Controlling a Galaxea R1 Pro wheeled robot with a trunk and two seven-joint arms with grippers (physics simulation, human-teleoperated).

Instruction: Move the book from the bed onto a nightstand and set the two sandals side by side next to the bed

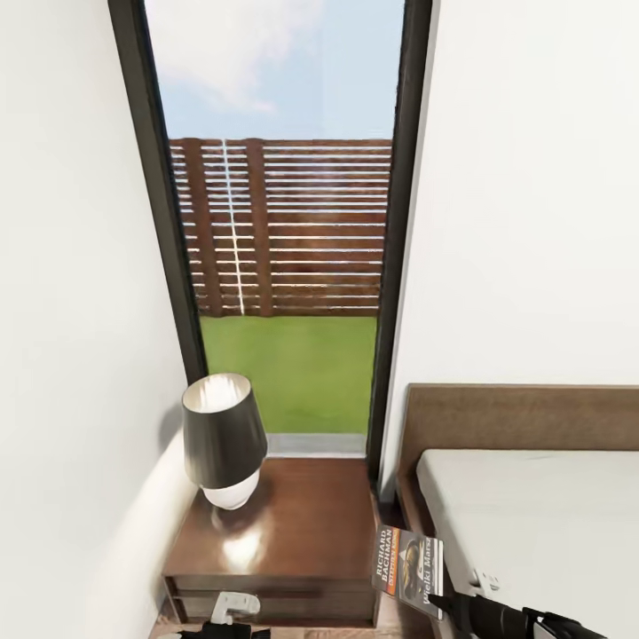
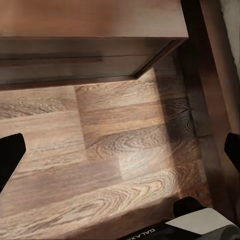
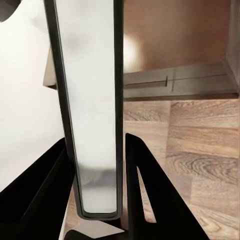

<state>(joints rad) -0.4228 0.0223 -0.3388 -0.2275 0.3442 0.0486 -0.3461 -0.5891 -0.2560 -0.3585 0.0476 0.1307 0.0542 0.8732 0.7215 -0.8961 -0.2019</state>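
Note:
The book (image 1: 407, 568), a dark cover with white "RICHARD BACHMAN" lettering and an orange stripe, hangs over the gap between the nightstand (image 1: 302, 524) and the bed (image 1: 541, 524). My right gripper (image 1: 441, 605) is shut on its lower corner. In the right wrist view the book (image 3: 95, 115) stands edge-on between the black fingers (image 3: 150, 195), with the nightstand (image 3: 175, 35) beyond it. My left gripper (image 2: 120, 155) is open over bare wood floor in front of the nightstand (image 2: 90, 30). The sandals are out of view.
A lamp (image 1: 224, 439) with a dark shade stands on the nightstand's back left. A tall window (image 1: 284, 248) is behind it, with white walls on both sides. The dark bed frame (image 2: 215, 75) borders the floor strip (image 2: 115, 150) beside the nightstand.

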